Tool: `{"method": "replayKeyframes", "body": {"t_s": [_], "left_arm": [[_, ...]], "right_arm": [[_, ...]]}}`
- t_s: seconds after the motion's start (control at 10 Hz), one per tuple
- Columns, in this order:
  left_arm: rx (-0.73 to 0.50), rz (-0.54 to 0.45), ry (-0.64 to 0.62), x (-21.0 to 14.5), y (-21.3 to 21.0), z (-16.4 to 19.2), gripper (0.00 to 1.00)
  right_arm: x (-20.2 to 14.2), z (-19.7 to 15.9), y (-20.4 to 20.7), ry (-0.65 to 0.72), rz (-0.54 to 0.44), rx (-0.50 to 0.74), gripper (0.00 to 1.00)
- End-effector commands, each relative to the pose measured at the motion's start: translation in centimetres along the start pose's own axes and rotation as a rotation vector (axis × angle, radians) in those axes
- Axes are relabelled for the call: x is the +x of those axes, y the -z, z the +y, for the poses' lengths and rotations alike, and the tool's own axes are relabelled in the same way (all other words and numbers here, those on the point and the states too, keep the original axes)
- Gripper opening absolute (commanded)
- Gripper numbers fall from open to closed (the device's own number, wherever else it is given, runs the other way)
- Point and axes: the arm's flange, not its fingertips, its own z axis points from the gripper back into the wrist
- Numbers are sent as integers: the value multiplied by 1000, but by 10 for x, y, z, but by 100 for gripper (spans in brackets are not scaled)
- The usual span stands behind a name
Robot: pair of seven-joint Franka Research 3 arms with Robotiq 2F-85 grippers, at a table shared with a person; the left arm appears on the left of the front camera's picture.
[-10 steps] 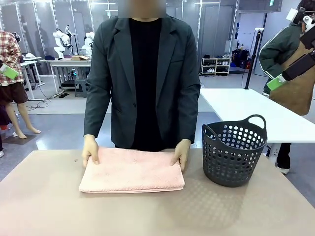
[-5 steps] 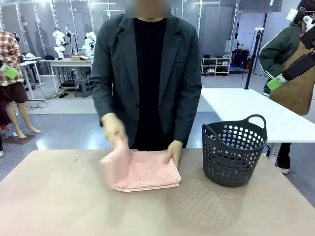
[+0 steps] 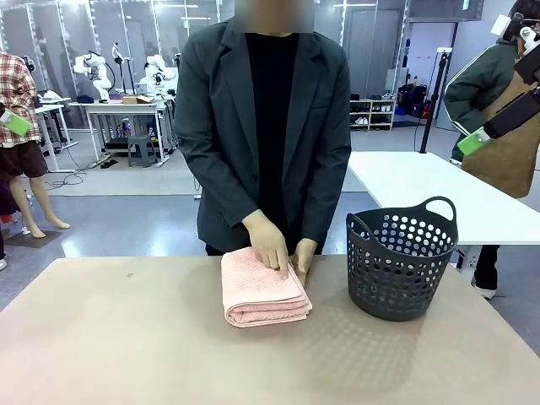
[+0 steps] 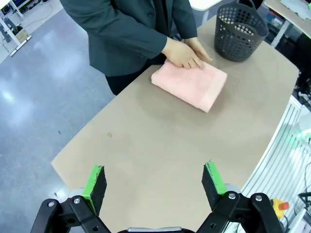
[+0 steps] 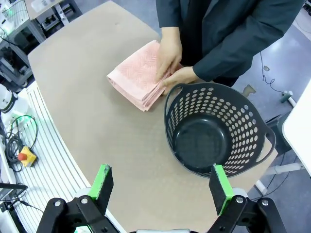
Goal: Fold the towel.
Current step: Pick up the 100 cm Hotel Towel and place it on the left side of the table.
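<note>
Across the tan table, the front view shows the towel as a thick, compact rectangle of several layers, near the dark basket but apart from it. A person presses one hand on top and the other hand against its basket-side edge. The folding looks nearly finished, with perhaps only smoothing left. The long axis runs from the person toward the robot, layered end nearest the camera.

From the left wrist view, the left gripper hangs high above bare table, wide open and empty. The towel's plain band faces the robot side.

From the right wrist view, the right gripper is likewise spread wide with nothing in it, above bare table short of the empty basket.
</note>
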Motion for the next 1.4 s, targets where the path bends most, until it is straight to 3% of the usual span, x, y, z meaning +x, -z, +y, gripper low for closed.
{"method": "replayKeyframes", "body": {"t_s": [0.0,1.3], "left_arm": [[-2,1,-9,1,0,-2,100],[-2,1,-9,1,0,-2,100]], "right_arm": [[1,-1,-1,-7,11,5,100],[1,-1,-1,-7,11,5,100]]}}
